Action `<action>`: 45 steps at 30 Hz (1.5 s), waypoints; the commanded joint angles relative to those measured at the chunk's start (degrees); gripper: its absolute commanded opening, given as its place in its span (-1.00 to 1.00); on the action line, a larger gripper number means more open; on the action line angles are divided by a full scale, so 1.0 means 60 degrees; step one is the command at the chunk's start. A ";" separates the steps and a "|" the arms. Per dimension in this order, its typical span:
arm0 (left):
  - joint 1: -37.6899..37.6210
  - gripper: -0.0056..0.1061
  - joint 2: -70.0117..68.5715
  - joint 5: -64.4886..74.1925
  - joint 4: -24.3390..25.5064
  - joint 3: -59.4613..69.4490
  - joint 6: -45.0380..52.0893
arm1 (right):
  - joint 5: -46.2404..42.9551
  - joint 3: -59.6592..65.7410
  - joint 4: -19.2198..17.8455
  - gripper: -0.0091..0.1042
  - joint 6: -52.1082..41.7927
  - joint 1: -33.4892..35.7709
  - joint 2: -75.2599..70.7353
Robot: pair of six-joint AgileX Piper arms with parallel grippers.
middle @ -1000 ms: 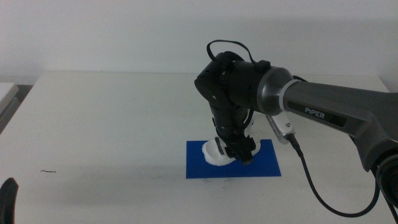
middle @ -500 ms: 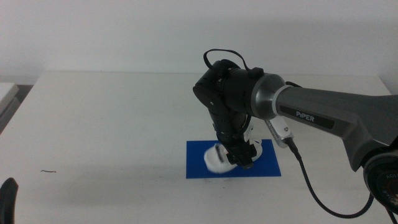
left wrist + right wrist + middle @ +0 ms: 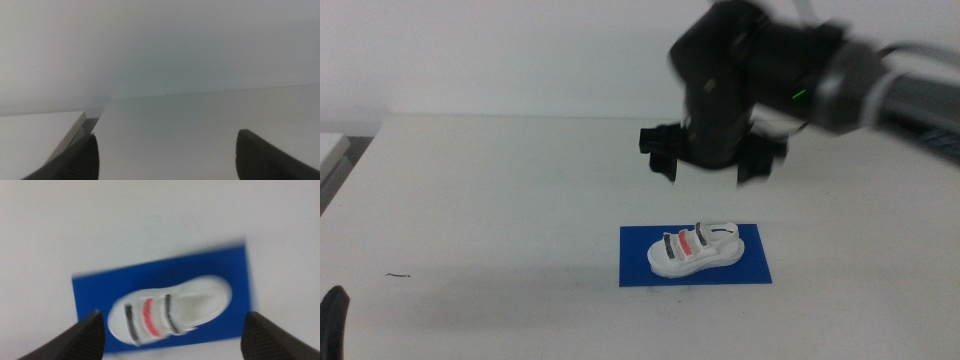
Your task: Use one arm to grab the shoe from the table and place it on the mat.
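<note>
While our right hand (image 3: pixel 711 163) hangs in the air above the scene w/ its two dark jaws spread wide and nothing between them, the small white chunky-soled shoe (image 3: pixel 695 249) w/ two dark straps and one red strap lies on the thin flat deep-blue rectangular mat (image 3: pixel 751 262). In the middle view the shoe sits upright on its sole, fully inside the mat's edges, lengthwise along the mat, blue showing on all sides of it. The mat lies flat on the large plain white tabletop (image 3: pixel 490 200), toward the near-centre part. Our right arm (image 3: pixel 840 80), black-jointed w/ a grey tube segment, comes in from the right side high in the frame and is motion-blurred; a small green light shows on it. The right hand is well apart from the shoe, not touching it or the mat.

From the right wrist view we look straight down on the shoe (image 3: pixel 170 310) and the mat (image 3: pixel 95 290), both between the spread jaw tips, somewhat blurred.

Our left hand (image 3: pixel 165 152) waits at the near left corner of the tabletop, only a dark bit of it in the middle view; its wrist view shows its jaws wide apart, holding nothing, over bare white tabletop (image 3: pixel 165 125). A faint dark scuff mark (image 3: pixel 398 276) lies on the tabletop nearby.
</note>
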 commanded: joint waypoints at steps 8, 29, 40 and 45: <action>-0.0002 0.78 0.0046 -0.0116 -0.0038 0.0003 -0.0013 | 0.0139 -0.0030 0.0553 0.47 -0.5737 -0.0252 -0.1682; -0.0002 0.78 0.0046 -0.0116 -0.0038 0.0003 -0.0013 | -0.9294 1.2654 0.2252 0.47 -0.8300 -0.5628 -1.3875; -0.0002 0.78 0.0046 -0.0116 -0.0038 0.0003 -0.0013 | -1.0501 1.6629 0.2941 0.47 -0.8925 -0.6390 -1.7514; -0.0002 0.78 0.0046 -0.0116 -0.0038 0.0003 -0.0013 | -0.9684 1.7005 0.2889 0.47 -0.8925 -0.6404 -1.8751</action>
